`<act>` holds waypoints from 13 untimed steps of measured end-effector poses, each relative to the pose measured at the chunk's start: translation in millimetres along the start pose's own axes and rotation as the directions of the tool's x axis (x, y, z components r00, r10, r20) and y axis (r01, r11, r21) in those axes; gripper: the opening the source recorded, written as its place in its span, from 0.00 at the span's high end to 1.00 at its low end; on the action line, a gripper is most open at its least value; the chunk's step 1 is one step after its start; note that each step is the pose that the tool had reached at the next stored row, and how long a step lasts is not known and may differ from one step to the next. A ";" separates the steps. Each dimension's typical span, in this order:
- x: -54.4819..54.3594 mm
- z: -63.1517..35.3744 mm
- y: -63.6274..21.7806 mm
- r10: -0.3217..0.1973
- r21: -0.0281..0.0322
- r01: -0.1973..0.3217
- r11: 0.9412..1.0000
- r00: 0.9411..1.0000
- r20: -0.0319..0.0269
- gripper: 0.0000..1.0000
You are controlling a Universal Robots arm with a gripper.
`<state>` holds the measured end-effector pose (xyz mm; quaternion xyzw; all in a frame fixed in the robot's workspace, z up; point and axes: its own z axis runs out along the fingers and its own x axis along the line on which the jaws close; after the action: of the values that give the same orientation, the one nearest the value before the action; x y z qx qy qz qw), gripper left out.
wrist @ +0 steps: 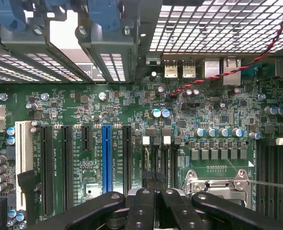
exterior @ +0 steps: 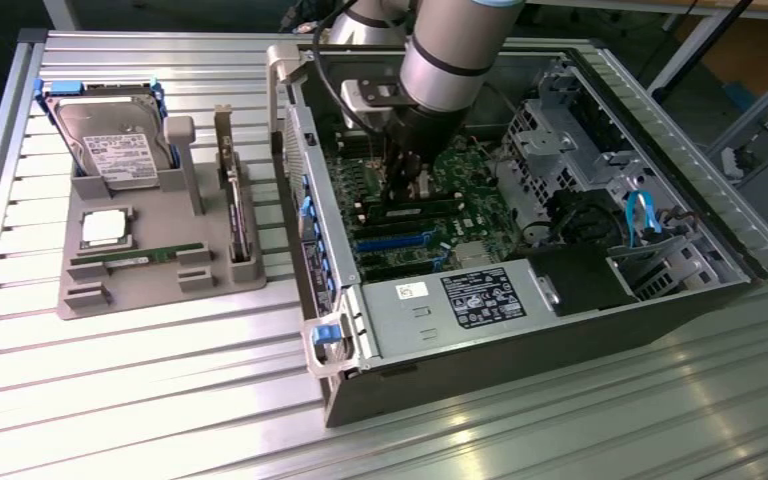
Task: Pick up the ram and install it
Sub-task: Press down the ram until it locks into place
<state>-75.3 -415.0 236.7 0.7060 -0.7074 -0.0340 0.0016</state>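
Observation:
The ram (exterior: 137, 257), a thin green stick, stands on its long edge in the grey holder tray (exterior: 157, 292) on the exterior view's left, well apart from the arm. My gripper (exterior: 404, 195) is down inside the open computer case (exterior: 344, 330), just above the green motherboard (wrist: 84, 110). In the wrist view the gripper (wrist: 154, 184) is shut, its black fingers pressed together with nothing seen between them. It hangs over narrow dark memory slots (wrist: 155, 153) with white clips at their ends.
The tray also carries a hard drive (exterior: 111, 135), a square silver processor (exterior: 104, 228) and a dark expansion card (exterior: 233, 205) standing on edge. The case walls, a drive cage (exterior: 551, 140), a power supply (exterior: 484, 295) and a red-black wire (wrist: 237, 69) crowd the arm.

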 end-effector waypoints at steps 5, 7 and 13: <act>0.1 1.1 0.7 0.000 0.000 0.000 1.000 1.000 0.000 0.90; 0.1 1.2 0.7 0.000 0.000 0.000 1.000 1.000 0.000 0.90; 0.3 3.4 0.6 0.000 0.000 0.000 1.000 1.000 0.000 0.90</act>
<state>-76.1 -415.1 233.3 0.7060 -0.7074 -0.0339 0.0018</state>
